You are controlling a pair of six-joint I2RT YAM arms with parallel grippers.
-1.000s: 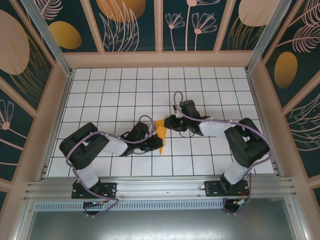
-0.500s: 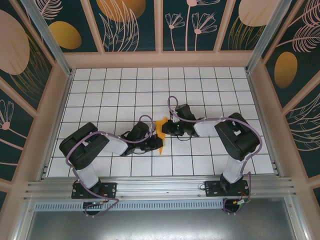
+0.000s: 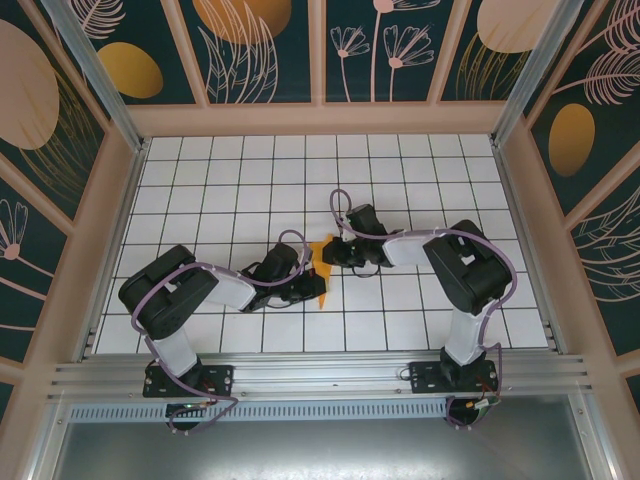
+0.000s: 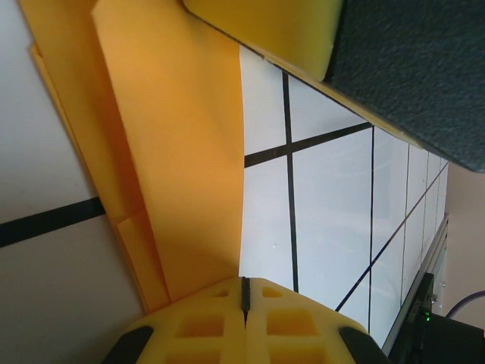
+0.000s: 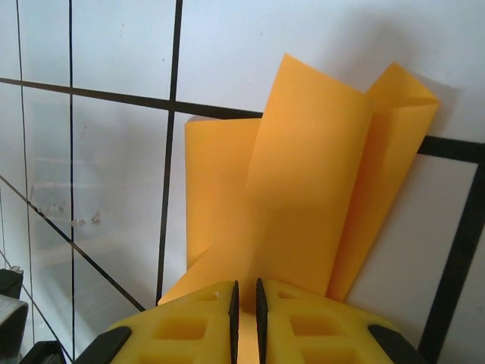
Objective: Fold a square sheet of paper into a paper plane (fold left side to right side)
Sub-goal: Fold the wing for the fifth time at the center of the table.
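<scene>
The orange sheet of paper [image 3: 322,249] lies folded in narrow layers on the white grid table, between the two grippers. My left gripper [image 3: 316,291] sits at its near end; in the left wrist view its jaws [image 4: 244,294] are shut tight, resting on the paper [image 4: 178,152] where its right edge meets them. My right gripper [image 3: 333,251] is at the far end. In the right wrist view its jaws [image 5: 245,297] are slightly open just behind a raised flap of the paper [image 5: 303,174], which curls upward above the lower layer.
The white tiled table [image 3: 220,180] is walled by wooden panels on three sides. A metal rail [image 3: 320,375] runs along the near edge by the arm bases. The right gripper's yellow finger [image 4: 265,30] hangs close over the left wrist view.
My right arm has moved down, its elbow drawing in and its gripper lowering toward the paper flap. The left arm has stayed still.
</scene>
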